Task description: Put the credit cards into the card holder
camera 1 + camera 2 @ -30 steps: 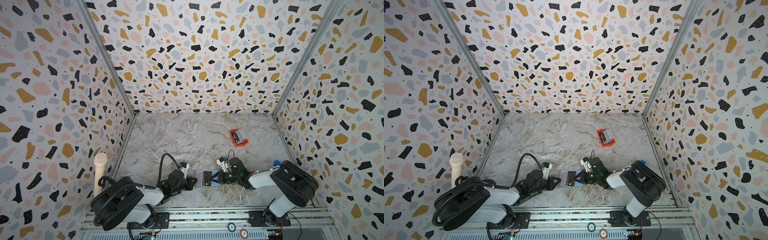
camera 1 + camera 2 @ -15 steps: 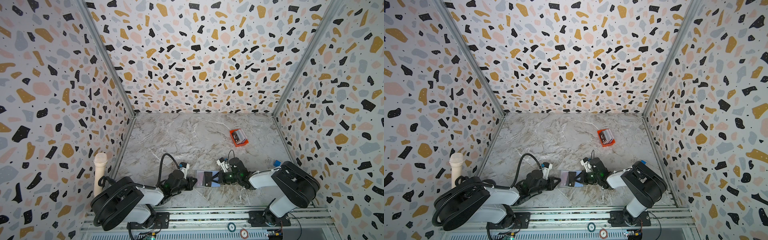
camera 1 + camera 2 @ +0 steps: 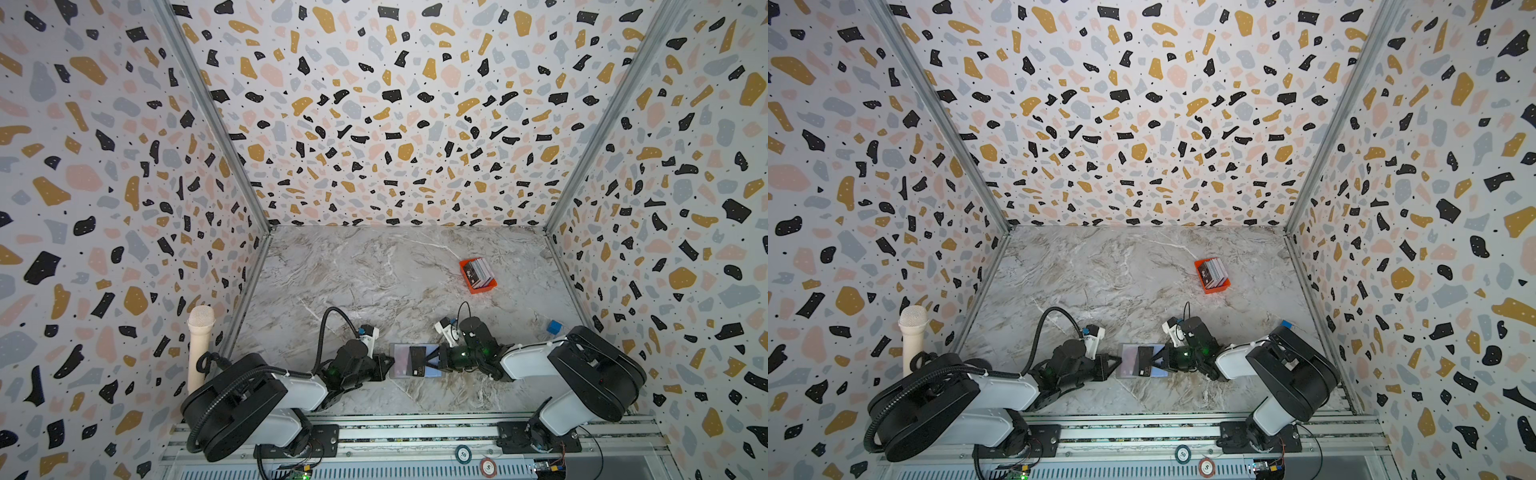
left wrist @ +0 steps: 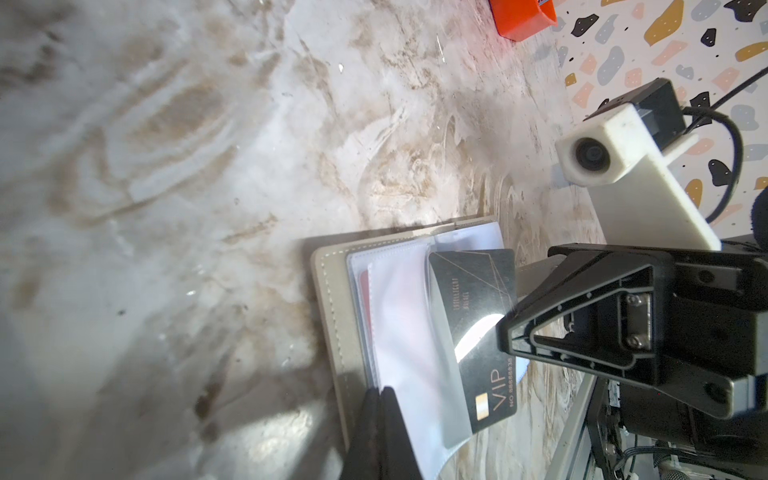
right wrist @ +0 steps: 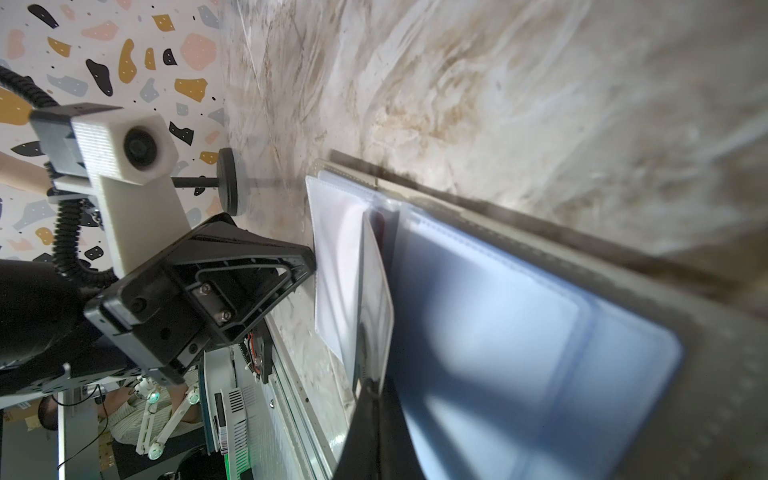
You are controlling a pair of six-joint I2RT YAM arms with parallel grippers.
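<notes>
insertion in hand, judged from the layout. found the card holder point(image 3: 399, 360) spread open and flat at the middle of the front edge of the table point(image 3: 374, 270), between the two arms. saw the left gripper point(image 3: 389, 366) closed at the holder's left edge, tips against the clear pockets point(image 4: 399, 311), probably to pin the wallet against sliding; could not tell pinching from mere pressing. saw the right gripper point(image 3: 429, 360) clamped on the right end of the dark vip card point(image 4: 478, 299), the other end tucked under a clear leaf, kept low and nearly flat, presumably to ride along the pocket mouth rather than buckle it. noticed a red card point(image 4: 363, 299) showing through a pocket nearer the left edge. spotted the other credit cards point(image 3: 481, 272) standing on edge in the orange tray point(image 3: 485, 287) toward the back right corner, well apart from the holder. reckoned most of the task undone.
</notes>
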